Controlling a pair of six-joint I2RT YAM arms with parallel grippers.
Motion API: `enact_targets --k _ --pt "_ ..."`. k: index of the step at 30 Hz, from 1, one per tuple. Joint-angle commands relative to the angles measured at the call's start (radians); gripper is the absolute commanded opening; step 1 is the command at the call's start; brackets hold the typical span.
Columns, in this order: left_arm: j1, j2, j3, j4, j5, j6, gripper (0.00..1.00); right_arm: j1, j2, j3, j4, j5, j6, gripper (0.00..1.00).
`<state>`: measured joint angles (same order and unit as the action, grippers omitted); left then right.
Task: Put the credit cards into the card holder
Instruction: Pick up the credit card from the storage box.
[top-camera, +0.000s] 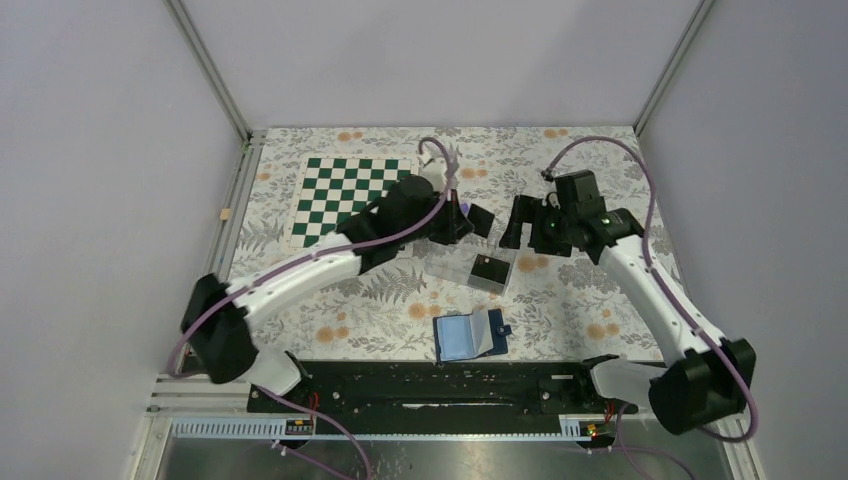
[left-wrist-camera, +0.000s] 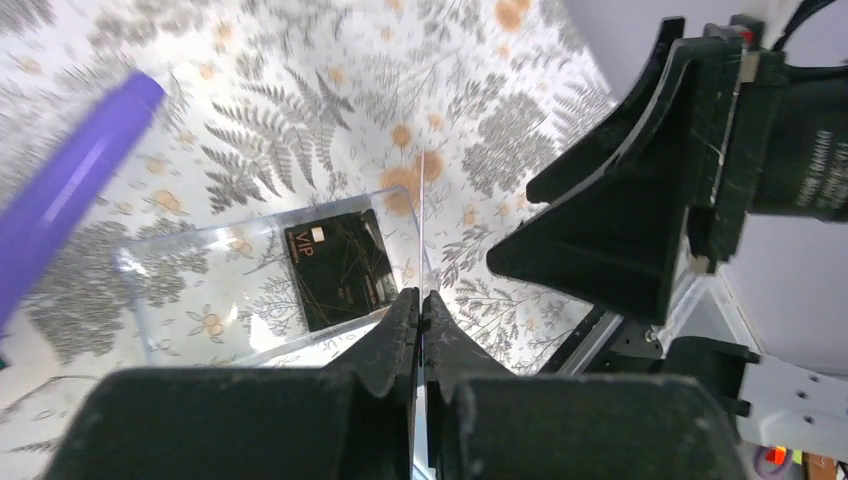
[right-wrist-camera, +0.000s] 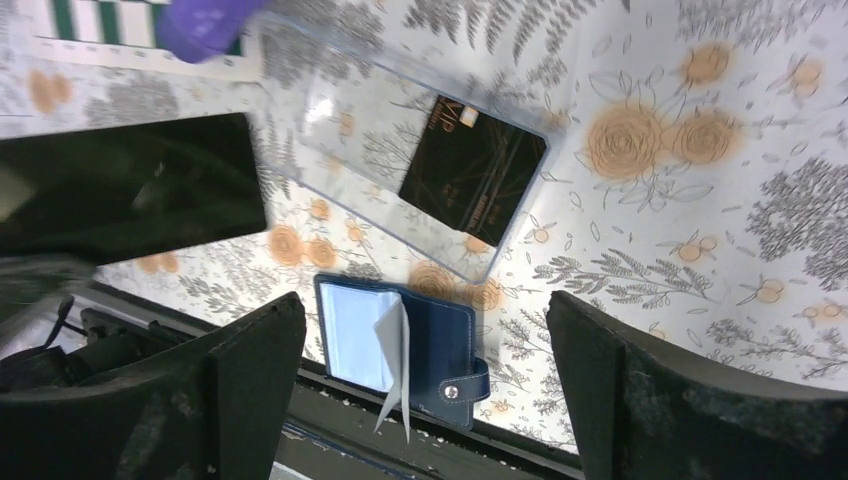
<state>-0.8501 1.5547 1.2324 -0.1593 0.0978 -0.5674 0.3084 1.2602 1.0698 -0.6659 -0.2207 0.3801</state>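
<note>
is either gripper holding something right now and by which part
The left gripper pinches a card, seen edge-on, by its near edge. The right gripper is open, holding nothing.

The only readable text is "VIP", in pale letters at one corner of the black card (left-wrist-camera: 340, 270) inside the clear tray (left-wrist-camera: 200, 290).

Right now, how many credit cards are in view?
2. One black card lies in the clear tray; one edge-on card is pinched in the left end effector. Any inside the card holder would be hidden.
</note>
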Motion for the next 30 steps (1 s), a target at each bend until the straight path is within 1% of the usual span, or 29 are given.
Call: enact_targets --k 1,5,9,14,17,21,23,26,30 --pt "0.000 -0.198 -0.069 -0.097 -0.093 0.119 0.00 0.000 -0.120 0.048 -0.044 -0.025 -0.074 0.99" --pt "0.000 -0.360 -0.144 -0.246 -0.089 0.144 0.00 0.001 -0.182 0.042 -0.078 -0.125 -0.109 0.99" --pt "0.001 -0.534 -0.231 -0.396 -0.017 0.143 0.00 0.001 -0.222 0.000 -0.094 -0.279 -0.131 1.00" --pt "0.000 -0.695 -0.308 -0.570 0.100 0.125 0.00 0.015 -0.253 -0.107 -0.008 -0.509 -0.102 0.99" --pt "0.001 -0.761 -0.329 -0.635 0.173 0.111 0.00 0.071 -0.251 -0.156 0.049 -0.575 -0.078 0.97" --pt "0.000 -0.783 -0.343 -0.652 0.344 0.097 0.00 0.180 -0.216 -0.213 0.171 -0.670 -0.013 0.90" --pt "0.000 -0.762 -0.348 -0.653 0.459 0.109 0.00 0.219 -0.206 -0.248 0.272 -0.740 0.043 0.85" --pt "-0.001 -0.714 -0.347 -0.657 0.581 0.135 0.00 0.269 -0.203 -0.288 0.402 -0.810 0.113 0.79" --pt "-0.001 -0.683 -0.332 -0.603 0.710 0.144 0.00 0.325 -0.202 -0.327 0.505 -0.849 0.165 0.76"
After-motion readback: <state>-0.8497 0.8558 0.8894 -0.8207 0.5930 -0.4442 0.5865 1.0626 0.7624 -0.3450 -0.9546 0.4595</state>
